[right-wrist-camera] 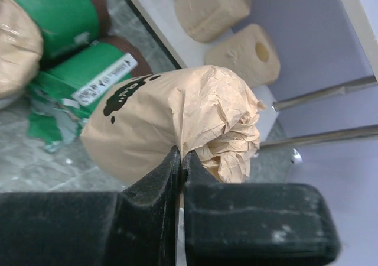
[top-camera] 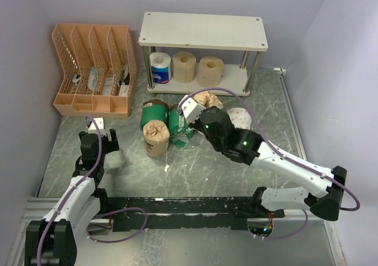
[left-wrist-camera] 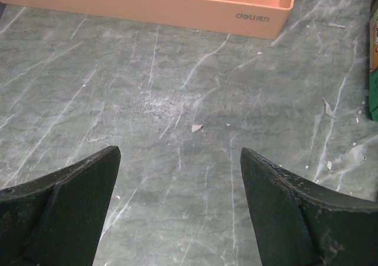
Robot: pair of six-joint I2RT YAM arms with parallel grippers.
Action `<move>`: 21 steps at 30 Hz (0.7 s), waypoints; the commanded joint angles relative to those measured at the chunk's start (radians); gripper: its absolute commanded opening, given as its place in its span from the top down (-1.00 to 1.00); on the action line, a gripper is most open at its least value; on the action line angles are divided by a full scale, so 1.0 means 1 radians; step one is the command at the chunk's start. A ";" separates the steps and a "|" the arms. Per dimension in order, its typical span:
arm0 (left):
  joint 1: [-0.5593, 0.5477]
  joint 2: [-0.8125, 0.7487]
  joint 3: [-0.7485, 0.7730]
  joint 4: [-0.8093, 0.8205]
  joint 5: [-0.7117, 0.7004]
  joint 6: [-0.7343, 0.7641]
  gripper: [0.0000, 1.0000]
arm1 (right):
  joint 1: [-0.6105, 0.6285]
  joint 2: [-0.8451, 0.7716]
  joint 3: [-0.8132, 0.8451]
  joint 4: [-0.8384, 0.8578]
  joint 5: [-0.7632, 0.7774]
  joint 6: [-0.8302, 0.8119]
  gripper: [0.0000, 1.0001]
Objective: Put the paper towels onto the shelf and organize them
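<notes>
One brown-paper roll (right-wrist-camera: 171, 121), crinkled and bunched at its end, fills the centre of the right wrist view. The right gripper (right-wrist-camera: 181, 159) has its black fingers pressed together on that wrapper. Above it in the overhead view, the shelf (top-camera: 201, 29) of off-white boards and silver posts carries two plain tan rolls (top-camera: 183, 66) and a blue-and-white roll (top-camera: 160, 68) on its lower board. Glossy green rolls (top-camera: 155, 111) lie left. At lower left, the left gripper (left-wrist-camera: 180, 159) stands wide open, empty, over the marbled grey table (left-wrist-camera: 177, 100).

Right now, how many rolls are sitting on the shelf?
3, all on the shelf, lower board: a blue-and-white roll at left, a tan roll beside it, a second tan roll further right. The top board may hide more.
</notes>
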 commanded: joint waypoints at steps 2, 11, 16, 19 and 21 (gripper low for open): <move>-0.003 -0.013 -0.008 0.031 0.004 0.000 -0.88 | -0.131 0.056 -0.007 0.156 0.030 -0.148 1.00; -0.011 -0.016 -0.010 0.031 -0.002 0.002 -0.88 | -0.354 0.165 0.021 0.293 -0.057 -0.239 1.00; -0.013 -0.019 -0.011 0.031 -0.005 0.001 -0.88 | -0.452 0.241 0.031 0.372 -0.092 -0.275 1.00; -0.014 -0.020 -0.011 0.031 -0.009 0.000 -0.88 | -0.508 0.288 0.029 0.422 -0.126 -0.290 1.00; -0.016 -0.021 -0.011 0.031 -0.012 -0.001 -0.88 | -0.548 0.321 0.042 0.444 -0.154 -0.294 1.00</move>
